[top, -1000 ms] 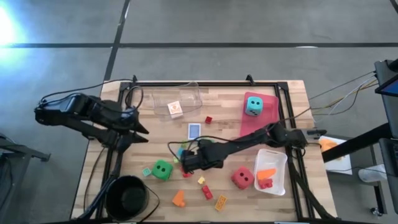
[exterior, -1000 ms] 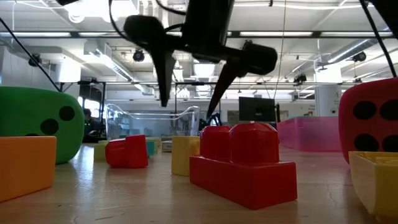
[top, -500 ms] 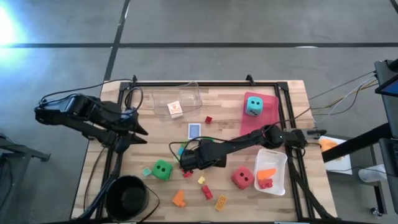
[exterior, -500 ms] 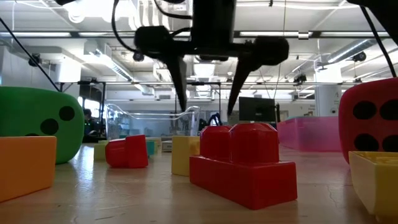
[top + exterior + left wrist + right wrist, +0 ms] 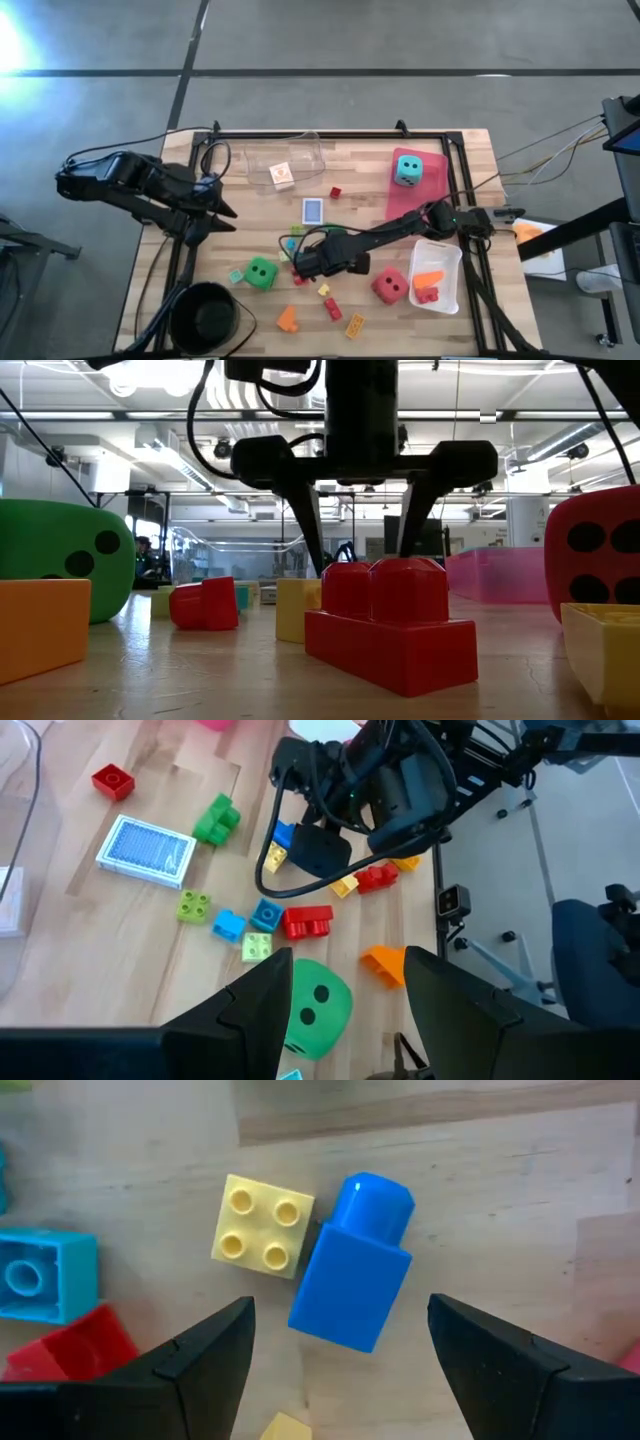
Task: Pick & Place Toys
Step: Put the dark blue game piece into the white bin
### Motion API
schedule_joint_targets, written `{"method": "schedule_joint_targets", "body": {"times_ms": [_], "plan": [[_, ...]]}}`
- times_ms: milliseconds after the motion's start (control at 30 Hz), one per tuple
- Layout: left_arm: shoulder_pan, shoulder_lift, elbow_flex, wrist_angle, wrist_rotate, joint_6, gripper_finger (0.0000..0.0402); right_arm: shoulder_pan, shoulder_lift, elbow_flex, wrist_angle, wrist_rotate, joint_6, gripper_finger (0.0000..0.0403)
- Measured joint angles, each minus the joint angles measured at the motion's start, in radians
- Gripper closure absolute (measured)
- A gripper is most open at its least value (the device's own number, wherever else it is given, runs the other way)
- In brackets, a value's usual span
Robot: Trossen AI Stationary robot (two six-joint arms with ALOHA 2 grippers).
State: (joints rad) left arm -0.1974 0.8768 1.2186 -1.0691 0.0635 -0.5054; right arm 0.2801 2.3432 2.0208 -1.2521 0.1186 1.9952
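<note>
Your right gripper (image 5: pixel 300 262) hangs low over the middle of the table, jaws spread and gripping nothing. In the right wrist view its two fingers straddle a blue brick (image 5: pixel 354 1280) lying on its side on the wood, with a yellow four-stud brick (image 5: pixel 260 1227) touching the blue brick's corner. A teal brick (image 5: pixel 35 1275) and a red brick (image 5: pixel 75 1357) lie just beyond the yellow one.

Your left gripper (image 5: pixel 340 990) waits beside the table's left edge, jaws apart and empty.

Look at your containers. The clear tray (image 5: pixel 300 152) at the far side holds a small white cube with an orange mark (image 5: pixel 282 175). The pink tray (image 5: pixel 430 160) carries the teal die (image 5: pixel 406 169). The white tray (image 5: pixel 446 290) at the right edge holds an orange brick (image 5: pixel 429 278) and a red piece (image 5: pixel 428 294). Inside the black bowl (image 5: pixel 205 318) at the near left corner you see only dark.

The rest of your toys lie loose on the wood: the blue card box (image 5: pixel 313 210) near the centre, the green die (image 5: pixel 262 273) left of the right gripper, the red die (image 5: pixel 390 286) just beside the white tray, and a red two-stud brick (image 5: pixel 390 622) closest in the low view.
</note>
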Motion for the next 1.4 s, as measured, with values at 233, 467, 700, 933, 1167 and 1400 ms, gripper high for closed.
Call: {"method": "schedule_joint_targets", "body": {"times_ms": [233,467,700,933,1167,1400], "plan": [[0.000,0.000,0.000,0.000,0.000,-0.022,0.0205,-0.011,0.000,-0.042,0.012,-0.018,-0.017,0.0115],[0.000,0.000,0.000,0.001,0.000,-0.022,0.0205,-0.025,0.000,-0.069,0.016,-0.043,-0.044,0.0115],[0.000,0.000,0.000,0.002,0.000,-0.022,0.0205,-0.034,0.000,-0.109,0.055,-0.078,-0.068,0.0121],[0.000,0.000,0.000,0.002,0.000,-0.022,0.0205,-0.032,0.000,-0.113,0.067,-0.093,-0.073,0.0215],[0.000,0.000,0.000,0.002,0.000,-0.021,0.0205,-0.033,0.000,-0.113,0.063,-0.094,-0.089,0.0280],[0.000,0.000,0.000,0.002,0.000,-0.021,0.0205,-0.024,0.000,-0.075,0.046,-0.088,-0.118,0.0280]]}}
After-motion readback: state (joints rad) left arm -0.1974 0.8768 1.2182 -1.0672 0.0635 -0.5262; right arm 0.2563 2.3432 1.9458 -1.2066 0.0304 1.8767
